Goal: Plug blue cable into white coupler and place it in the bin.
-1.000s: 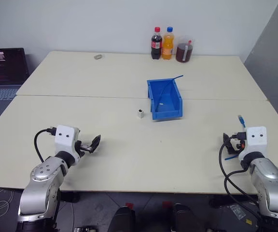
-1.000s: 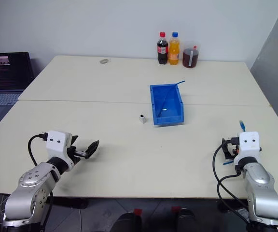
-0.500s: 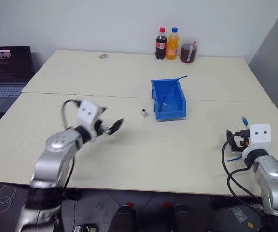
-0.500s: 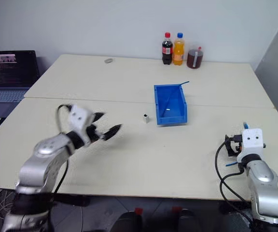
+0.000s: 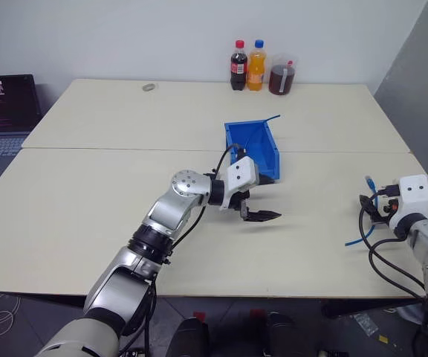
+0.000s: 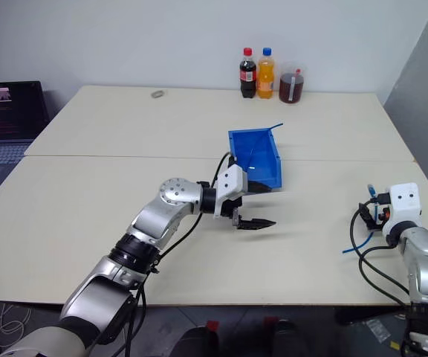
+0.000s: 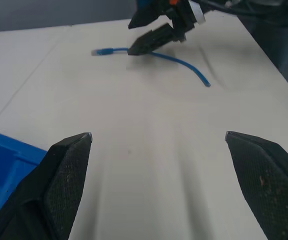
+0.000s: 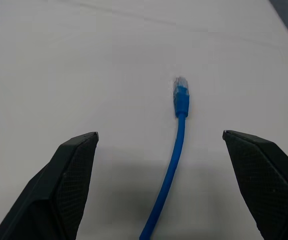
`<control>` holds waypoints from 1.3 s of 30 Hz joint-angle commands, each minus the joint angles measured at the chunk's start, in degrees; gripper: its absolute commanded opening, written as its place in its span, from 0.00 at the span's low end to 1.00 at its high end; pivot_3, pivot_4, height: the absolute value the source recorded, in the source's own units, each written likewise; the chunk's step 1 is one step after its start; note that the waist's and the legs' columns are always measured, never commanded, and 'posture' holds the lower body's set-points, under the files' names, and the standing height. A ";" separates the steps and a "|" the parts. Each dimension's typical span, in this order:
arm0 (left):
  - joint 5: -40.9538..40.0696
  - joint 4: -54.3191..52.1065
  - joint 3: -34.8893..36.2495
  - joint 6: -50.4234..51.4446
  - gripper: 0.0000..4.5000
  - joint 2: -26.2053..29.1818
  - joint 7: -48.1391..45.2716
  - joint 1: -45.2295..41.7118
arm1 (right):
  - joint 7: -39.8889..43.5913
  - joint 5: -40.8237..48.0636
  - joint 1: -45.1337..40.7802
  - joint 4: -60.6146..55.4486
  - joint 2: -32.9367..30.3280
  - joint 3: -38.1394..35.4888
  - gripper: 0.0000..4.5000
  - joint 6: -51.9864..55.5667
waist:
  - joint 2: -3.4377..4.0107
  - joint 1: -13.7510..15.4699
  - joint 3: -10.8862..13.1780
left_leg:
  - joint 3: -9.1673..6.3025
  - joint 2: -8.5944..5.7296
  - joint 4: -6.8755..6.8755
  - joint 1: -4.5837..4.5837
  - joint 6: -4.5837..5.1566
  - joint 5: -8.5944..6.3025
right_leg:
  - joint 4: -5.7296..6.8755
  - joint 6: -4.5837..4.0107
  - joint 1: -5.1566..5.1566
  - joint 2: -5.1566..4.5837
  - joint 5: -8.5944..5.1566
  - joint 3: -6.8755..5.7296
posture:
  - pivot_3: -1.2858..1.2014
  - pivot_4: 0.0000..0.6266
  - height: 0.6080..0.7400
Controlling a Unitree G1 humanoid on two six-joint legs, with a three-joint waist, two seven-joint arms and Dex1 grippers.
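Light-blue flexible cable [image 8: 176, 145] with clear plug lies between our right gripper's [image 8: 159, 200] spread fingers, untouched; our left gripper [image 5: 255, 213], likewise spread, hovers just before the bright blue plastic bin [image 5: 262, 149].

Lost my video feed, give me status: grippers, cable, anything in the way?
Left gripper open, empty, in front of the bin. Right gripper open, the blue cable lying between its fingers, ungripped. Nothing blocking the cable.

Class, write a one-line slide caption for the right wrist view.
Open right gripper poised over the thin light-blue cable, its clear plug pointing away along the pale table.
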 commanded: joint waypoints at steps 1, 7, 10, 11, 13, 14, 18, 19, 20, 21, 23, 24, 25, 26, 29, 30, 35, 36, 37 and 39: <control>1.23 3.34 0.95 -4.13 1.00 -1.76 -0.28 -2.62 | 2.04 0.93 -4.91 8.18 -2.37 -0.86 0.94 -1.79 | 0.00 0.05 0.00 | 0.01 0.00 0.01 0.00 0.00 0.00 | 0.00 0.00 0.00 0.00 0.00 0.01 | 0.52 0.24 1.00; 1.50 4.62 2.20 -4.91 1.00 -2.92 -0.06 -2.91 | 5.16 2.06 -11.09 18.26 -3.04 -0.09 0.90 0.18 | 0.00 0.10 0.00 | 0.01 0.01 0.00 0.00 0.00 0.00 | 0.00 0.01 0.00 -0.01 0.01 0.02 | 0.52 0.24 1.00; 1.66 3.95 2.51 -4.49 1.00 -2.83 0.13 -2.66 | 6.01 2.37 -12.45 20.87 -3.25 0.09 0.77 0.13 | 0.00 0.13 0.00 | 0.02 0.01 0.01 -0.01 0.00 0.00 | 0.00 0.01 0.00 -0.01 0.01 0.03 | 0.52 0.24 1.00; 1.67 3.66 2.70 -4.25 1.00 -2.67 0.22 -2.51 | 6.01 2.42 -12.83 21.46 -3.18 0.14 0.70 0.16 | 0.00 0.14 0.00 | 0.02 0.01 0.02 -0.01 0.00 0.00 | -0.01 0.02 0.00 -0.01 0.02 0.03 | 0.52 0.24 1.00; 1.66 3.07 2.90 -3.95 1.00 -2.40 0.29 -2.19 | 5.96 2.35 -13.27 22.48 -3.13 0.35 0.58 -0.13 | 0.00 0.11 0.00 | 0.02 0.01 0.02 -0.01 -0.01 0.00 | 0.00 0.02 0.01 -0.01 0.02 0.03 | 0.52 0.24 1.00; 1.61 2.77 2.98 -3.81 1.00 -2.21 0.28 -2.02 | 5.93 2.19 -13.43 22.96 -3.11 0.58 0.53 -0.29 | 0.00 0.06 0.00 | 0.01 0.01 0.02 0.00 -0.01 0.00 | 0.01 0.02 0.01 -0.01 0.02 0.03 | 0.52 0.24 1.00; 1.53 1.58 3.08 -3.24 1.00 -1.59 0.41 -1.37 | 5.06 2.10 -14.35 24.90 -2.82 0.42 0.30 -0.54 | 0.00 -0.03 0.00 | 0.01 0.02 0.02 0.02 -0.01 0.00 | 0.03 0.02 0.01 -0.01 0.02 0.03 | 0.52 0.24 1.00; 1.53 1.50 3.14 -3.17 1.00 -1.47 0.38 -1.28 | 4.99 2.00 -14.56 25.24 -2.79 0.53 0.25 -0.77 | 0.00 -0.05 0.00 | 0.02 0.02 0.03 0.02 -0.01 0.00 | 0.04 0.02 0.01 -0.01 0.02 0.03 | 0.52 0.24 1.00; 1.47 1.34 3.20 -3.11 1.00 -1.37 0.30 -1.16 | 5.03 1.97 -14.71 25.44 -2.76 0.61 0.20 -0.96 | 0.00 -0.04 0.00 | 0.03 0.02 0.03 0.02 -0.01 0.00 | 0.04 0.02 0.01 -0.01 0.02 0.04 | 0.52 0.24 1.00; 1.32 1.25 3.32 -3.11 1.00 -1.34 0.25 -1.09 | 5.23 1.77 -14.85 25.51 -2.77 0.96 0.13 -1.40 | 0.00 -0.04 0.00 | 0.02 0.02 0.03 0.02 -0.01 0.01 | 0.04 0.02 0.01 -0.01 0.02 0.04 | 0.52 0.24 1.00; 0.90 0.88 3.65 -2.86 1.00 -1.37 0.19 -1.02 | 6.48 0.87 -14.82 25.02 -3.07 2.49 0.01 -2.97 | 0.00 -0.05 0.00 | 0.03 0.02 0.03 0.02 -0.01 0.01 | 0.04 0.02 0.01 -0.01 0.02 0.04 | 0.52 0.24 1.00; 0.83 0.62 3.81 -2.69 1.00 -1.38 0.17 -1.00 | 7.75 -0.08 -14.56 24.27 -3.54 3.99 0.01 -4.53 | 0.00 -0.05 0.00 | 0.02 0.03 0.04 0.02 -0.01 0.01 | 0.05 0.02 0.01 -0.01 0.02 0.04 | 0.52 0.24 1.00; 0.80 0.27 3.95 -2.56 1.00 -1.31 0.09 -0.90 | 10.44 -1.27 -14.07 22.65 -4.34 6.41 0.01 -6.74 | 0.00 -0.07 0.00 | 0.02 0.03 0.04 0.02 -0.01 0.01 | 0.05 0.02 0.01 -0.01 0.02 0.04 | 0.52 0.24 1.00; 0.87 -0.05 4.02 -2.64 1.00 -1.07 -0.16 -0.80 | 13.48 -2.34 -13.77 20.87 -5.27 8.93 0.01 -8.71 | 0.01 -0.08 0.00 | 0.03 0.03 0.04 0.02 -0.01 0.01 | 0.05 0.02 0.01 -0.01 0.02 0.05 | 0.52 0.24 1.00; 1.46 -1.02 4.52 -4.23 1.00 0.50 -0.59 -0.70 | 24.95 -2.71 -14.37 15.94 -8.69 14.74 0.01 -11.84 | 0.03 -0.45 0.01 | 0.03 0.02 0.03 0.03 -0.01 0.01 | 0.04 0.03 -0.01 0.00 0.02 0.06 | 0.52 0.24 1.00; 0.76 -2.08 5.41 -3.74 1.00 1.47 -0.94 -0.68 | 29.74 -3.03 -15.42 14.28 -10.41 16.89 0.01 -14.07 | 0.06 -0.64 0.03 | 0.02 0.03 0.03 0.03 -0.01 0.01 | 0.06 0.03 -0.01 0.00 0.02 0.05 | 0.52 0.24 1.00; -1.35 -7.00 7.98 -2.30 1.00 7.55 -4.34 0.99 | 45.06 -2.44 -23.03 11.99 -12.96 23.70 0.01 -19.51 | 0.10 -1.34 0.08 | 0.02 0.03 0.04 0.03 -0.02 0.01 | 0.05 0.03 -0.02 0.00 0.02 0.04 | 0.52 0.24 1.00; -1.66 -7.67 8.46 -1.93 1.00 9.02 -5.17 1.58 | 47.26 -2.04 -24.83 12.16 -12.21 24.90 0.01 -19.09 | 0.10 -1.37 0.08 | 0.01 0.04 0.04 0.04 -0.02 0.01 | 0.05 0.03 -0.01 0.00 0.01 0.04 | 0.52 0.24 1.00; -1.97 -8.17 8.90 -1.55 1.00 10.33 -5.97 2.16 | 49.24 -1.90 -26.18 12.40 -11.43 26.11 0.01 -19.07 | 0.10 -1.51 0.08 | -0.01 0.05 0.03 0.06 -0.02 0.01 | 0.04 0.03 0.00 0.01 0.02 0.02 | 0.52 0.24 1.00; -2.54 -9.14 9.54 -0.90 1.00 12.78 -7.45 3.64 | 52.70 -1.77 -28.01 12.23 -9.65 28.48 0.01 -19.04 | 0.08 -1.37 0.09 | -0.01 0.08 0.02 0.10 -0.02 0.01 | 0.06 0.03 0.00 0.05 0.02 0.04 | 0.52 0.24 1.00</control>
